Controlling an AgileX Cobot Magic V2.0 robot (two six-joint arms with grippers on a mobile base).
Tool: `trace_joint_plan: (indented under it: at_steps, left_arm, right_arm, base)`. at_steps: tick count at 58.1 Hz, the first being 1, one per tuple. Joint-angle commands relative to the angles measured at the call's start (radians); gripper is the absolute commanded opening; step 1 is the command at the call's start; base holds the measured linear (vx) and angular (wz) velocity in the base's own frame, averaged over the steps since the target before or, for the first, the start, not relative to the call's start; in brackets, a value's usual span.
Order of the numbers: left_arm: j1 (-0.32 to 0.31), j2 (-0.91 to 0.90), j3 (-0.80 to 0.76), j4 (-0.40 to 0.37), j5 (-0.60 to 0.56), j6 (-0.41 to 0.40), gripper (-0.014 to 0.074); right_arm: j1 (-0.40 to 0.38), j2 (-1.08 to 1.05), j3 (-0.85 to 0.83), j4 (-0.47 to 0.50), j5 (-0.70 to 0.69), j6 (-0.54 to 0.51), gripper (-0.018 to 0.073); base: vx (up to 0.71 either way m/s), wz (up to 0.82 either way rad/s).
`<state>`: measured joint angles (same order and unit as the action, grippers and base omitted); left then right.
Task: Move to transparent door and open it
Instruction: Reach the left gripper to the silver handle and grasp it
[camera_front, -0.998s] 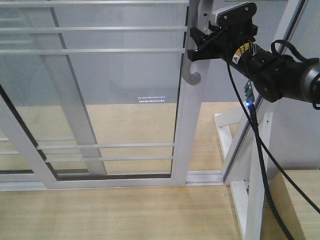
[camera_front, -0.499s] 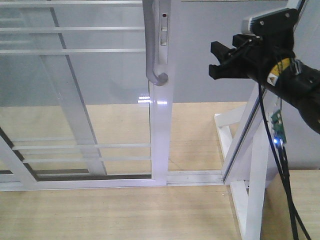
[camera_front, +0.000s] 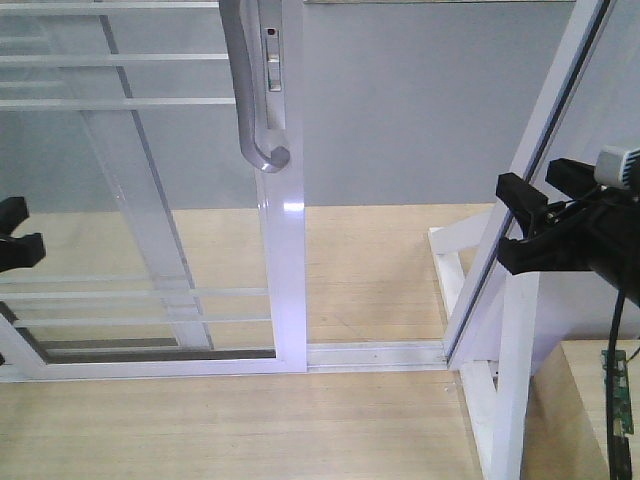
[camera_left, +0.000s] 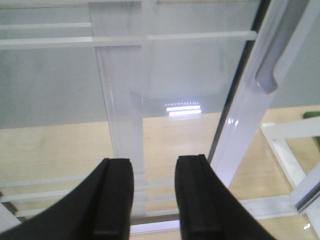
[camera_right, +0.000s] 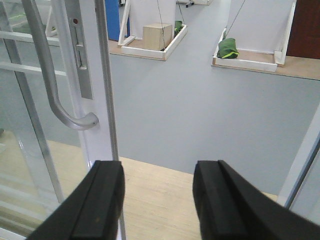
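Gaping wide and empty, the right end effector (camera_front: 525, 225) sits at 3 o'clock in the front view, its black fingers (camera_front: 520, 192) pointing toward 9 o'clock. Its wrist view shows both fingers (camera_right: 102, 200) with only floor between them. The left end effector (camera_front: 15, 232) shows at the 9 o'clock edge of the front view. Its jaws are parted by a narrower gap and grip nothing. Its wrist view looks through glass between the two fingers (camera_left: 114, 200).

The transparent door (camera_front: 283, 260) stands between the two arms, touched by neither. Its glossy white stile runs from 12 o'clock down to 6 o'clock, a little left of centre. Thin white bars cross the glass toward 9 o'clock. A curved grey handle (camera_front: 250, 100) hangs on the stile near 12 o'clock, beside a narrow lock plate (camera_front: 273, 62).

Toward 3 o'clock of the stile is an open gap above a white floor track (camera_front: 375, 353). A slanted white frame post (camera_front: 545, 140) and a white support brace (camera_front: 447, 262) stand beyond the gap. Pale wooden floor (camera_front: 390, 270) meets grey floor (camera_front: 420, 120) farther back. The right wrist view shows a cardboard box (camera_right: 157, 36) and a green object (camera_right: 227, 49) far off near 12 o'clock.
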<state>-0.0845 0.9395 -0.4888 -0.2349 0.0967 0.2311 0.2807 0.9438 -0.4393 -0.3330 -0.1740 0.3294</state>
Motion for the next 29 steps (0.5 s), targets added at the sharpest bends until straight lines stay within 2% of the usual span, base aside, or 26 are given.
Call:
trace_joint_plan:
  at_steps: [1, 7, 12, 14, 21, 29]
  left_arm:
    - [-0.060, 0.076, -0.031, -0.015, -0.153, 0.044, 0.0361]
    - [-0.126, 0.188, -0.031, -0.001, -0.348, 0.048, 0.0361]
    - [-0.162, 0.278, -0.034, 0.058, -0.553, 0.045, 0.0361]
    - [-0.173, 0.310, -0.042, 0.077, -0.602, 0.037, 0.0361]
    - [-0.207, 0.422, -0.116, 0.082, -0.604, -0.008, 0.0361]
    - [-0.217, 0.529, -0.218, 0.083, -0.667, -0.011, 0.0362]
  right_arm:
    - [-0.004, -0.017, -0.026, 0.004, -0.065, 0.000, 0.0392]
    - [-0.004, -0.015, -0.026, 0.004, -0.067, -0.001, 0.0392]
    - [-0.004, -0.015, -0.026, 0.004, -0.067, -0.001, 0.0392]
    - [-0.004, -0.015, -0.026, 0.004, -0.067, -0.001, 0.0392]
    - [-0.004, -0.015, -0.026, 0.004, -0.067, -0.001, 0.0392]
    - [-0.004, -0.016, -0.026, 0.004, -0.066, -0.001, 0.0392]
  base:
    - [0.00, 0.00]
    - [0.00, 0.00]
    - [0.00, 0.00]
    - [0.00, 0.00]
    - [0.00, 0.00]
    - [0.00, 0.00]
